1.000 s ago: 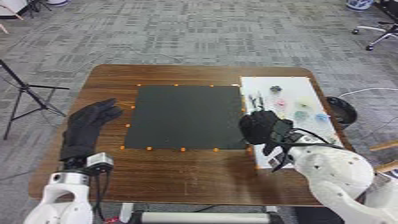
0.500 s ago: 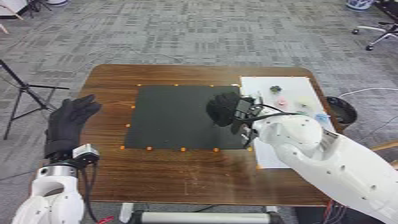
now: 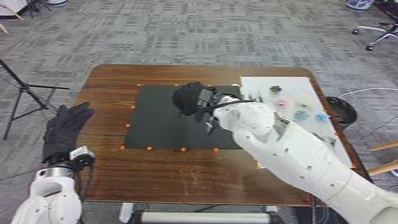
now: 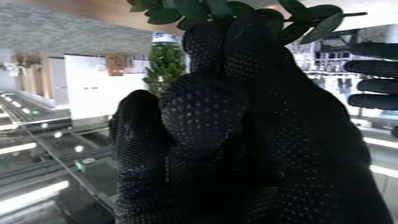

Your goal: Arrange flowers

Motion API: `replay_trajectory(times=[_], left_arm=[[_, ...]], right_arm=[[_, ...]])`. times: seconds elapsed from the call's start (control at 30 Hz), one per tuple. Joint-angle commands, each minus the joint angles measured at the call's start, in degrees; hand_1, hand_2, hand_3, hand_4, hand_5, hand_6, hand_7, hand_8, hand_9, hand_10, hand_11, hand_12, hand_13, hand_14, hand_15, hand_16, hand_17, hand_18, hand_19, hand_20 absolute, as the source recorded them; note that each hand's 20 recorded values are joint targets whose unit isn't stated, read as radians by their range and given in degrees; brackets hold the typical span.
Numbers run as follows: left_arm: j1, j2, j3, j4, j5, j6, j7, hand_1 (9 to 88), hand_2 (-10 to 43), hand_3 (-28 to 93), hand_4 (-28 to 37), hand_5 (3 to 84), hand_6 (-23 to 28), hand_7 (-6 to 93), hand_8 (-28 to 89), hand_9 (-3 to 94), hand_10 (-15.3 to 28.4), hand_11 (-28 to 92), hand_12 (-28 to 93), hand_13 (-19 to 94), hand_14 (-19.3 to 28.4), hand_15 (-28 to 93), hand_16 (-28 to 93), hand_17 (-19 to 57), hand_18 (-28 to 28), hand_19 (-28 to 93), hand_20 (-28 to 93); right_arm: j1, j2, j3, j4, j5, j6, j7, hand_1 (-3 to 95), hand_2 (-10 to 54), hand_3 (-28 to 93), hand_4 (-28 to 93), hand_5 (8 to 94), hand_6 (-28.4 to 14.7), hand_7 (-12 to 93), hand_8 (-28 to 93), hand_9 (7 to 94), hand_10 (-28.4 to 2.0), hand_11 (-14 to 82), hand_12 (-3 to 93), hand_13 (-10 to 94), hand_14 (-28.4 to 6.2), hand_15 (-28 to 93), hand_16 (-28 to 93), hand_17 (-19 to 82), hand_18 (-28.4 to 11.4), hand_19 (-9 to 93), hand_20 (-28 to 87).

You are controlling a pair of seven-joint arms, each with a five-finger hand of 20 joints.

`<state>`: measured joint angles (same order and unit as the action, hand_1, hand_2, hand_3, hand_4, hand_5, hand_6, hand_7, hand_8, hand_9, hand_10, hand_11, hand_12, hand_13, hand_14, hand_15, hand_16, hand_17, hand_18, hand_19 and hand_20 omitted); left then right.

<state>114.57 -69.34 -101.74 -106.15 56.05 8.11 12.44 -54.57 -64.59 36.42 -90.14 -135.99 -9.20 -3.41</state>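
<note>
Leafy green sprig (image 4: 190,9) pokes out past the fingertips of the right hand (image 3: 188,98), which has it pinched. The sprig's low part is hidden by the fingers and thumb, so I can't tell how far down the stem goes. In the head view, the right arm (image 3: 293,155) slants in from the bottom right. Its hand is over the far part of the dark mat (image 3: 169,130), held up off the mat.

Right of the mat is the white sheet (image 3: 256,81). On it are a pink flower (image 3: 281,104), a blue flower (image 3: 322,117) and a small dark bloom (image 3: 275,89). The arm hides part of the sheet, and some little stems by it are hard to make out.

The left hand (image 3: 67,127) is near the left edge of the brown table (image 3: 191,180), with its fingers straight and loose, pointing away. The right wrist view has the sprig's round leaves up close, and a bushy green plant (image 4: 164,70) behind. The head view has the mat and the flowers on the sheet.
</note>
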Motion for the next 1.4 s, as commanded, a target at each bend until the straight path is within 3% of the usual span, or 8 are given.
replay_trajectory(times=[0.03, 0.33, 0.67, 1.2, 1.37, 1.4], left_arm=[[-2.5, 1.15, 1.41, 1.06, -0.19, 1.02, -0.33, 18.1, 22.3, 65, -28.3, 53.3, 3.9, 15.4, -6, 52.4, 15.8, 24, 16, 37, 16.0, 14, 2, 7.3, 10.8, 8, 17], [-4.7, 1.78, 2.84, 1.66, -0.04, 0.43, -0.01, 17.7, 20.5, 66, -28.3, 52.8, 4.0, 15.5, -6, 51.7, 15.7, 24, 16, 36, 16.0, 14, 2, 7.2, 10.8, 9, 17], [-5.8, 1.52, 3.69, 2.16, 0.06, -0.74, 0.19, 17.6, 19.3, 66, -28.3, 52.2, 3.9, 16.0, -6, 50.1, 15.2, 23, 16, 36, 16.0, 14, 2, 7.1, 10.9, 9, 17], [-5.8, 0.5, 4.15, 1.34, 0.11, -3.34, 0.89, 17.5, 17.0, 66, -28.3, 51.9, 4.0, 16.1, -6, 49.8, 15.1, 24, 16, 36, 16.3, 14, 3, 6.9, 11.0, 8, 17], [-5.9, 0.56, 4.29, 1.06, 0.16, -3.63, 1.14, 17.5, 14.7, 66, -28.3, 51.7, 4.0, 16.0, -6, 49.7, 15.2, 24, 16, 36, 16.4, 15, 3, 6.8, 11.1, 8, 17], [-6.6, 0.83, 5.12, 1.11, 0.12, -2.79, 0.99, 17.6, 14.7, 66, -28.3, 51.6, 4.1, 16.0, -6, 49.7, 15.3, 24, 16, 36, 16.4, 15, 3, 6.8, 11.1, 9, 17]], right_arm=[[-0.4, -9.7, 0.4, 4.2, -6.0, -0.4, -3.9, 67.0, -9.5, 57, -10, 66.0, -2.7, 47, 16, 82.2, -10.1, 15.1, 54.6, 87, -1.6, 56, 38, 57, -12.5, 89, 56], [-1.8, -11.7, 0.1, 6.4, -9.4, 3.7, -11.1, 66.9, -9.5, 57, -10, 65.6, -2.6, 48, 15, 82.0, -10.0, 15.2, 54.7, 87, -1.3, 56, 38, 57, -12.7, 89, 56], [-3.8, -12.5, 0.5, 8.1, -13.8, 7.4, -16.4, 66.7, -9.5, 57, -11, 65.4, -2.4, 50, 14, 81.9, -9.6, 14.9, 54.2, 87, -1.3, 57, 38, 57, -12.6, 89, 56], [-5.9, -13.4, 1.5, 10.5, -19.0, 10.8, -17.4, 66.6, -9.5, 57, -12, 65.2, -1.8, 51, 13, 82.2, -9.1, 14.1, 53.2, 87, -1.3, 58, 37, 57, -12.6, 89, 56], [-5.7, -13.4, 1.1, 10.9, -19.2, 12.3, -16.3, 66.4, -9.5, 57, -13, 64.9, -1.7, 51, 12, 82.3, -9.1, 14.0, 53.0, 87, -1.3, 58, 37, 57, -12.6, 89, 56], [-5.8, -13.4, 1.0, 11.0, -19.2, 12.7, -16.0, 66.3, -9.5, 57, -13, 64.9, -1.6, 51, 12, 82.3, -9.1, 14.0, 52.9, 87, -1.4, 58, 37, 57, -12.7, 89, 56]])
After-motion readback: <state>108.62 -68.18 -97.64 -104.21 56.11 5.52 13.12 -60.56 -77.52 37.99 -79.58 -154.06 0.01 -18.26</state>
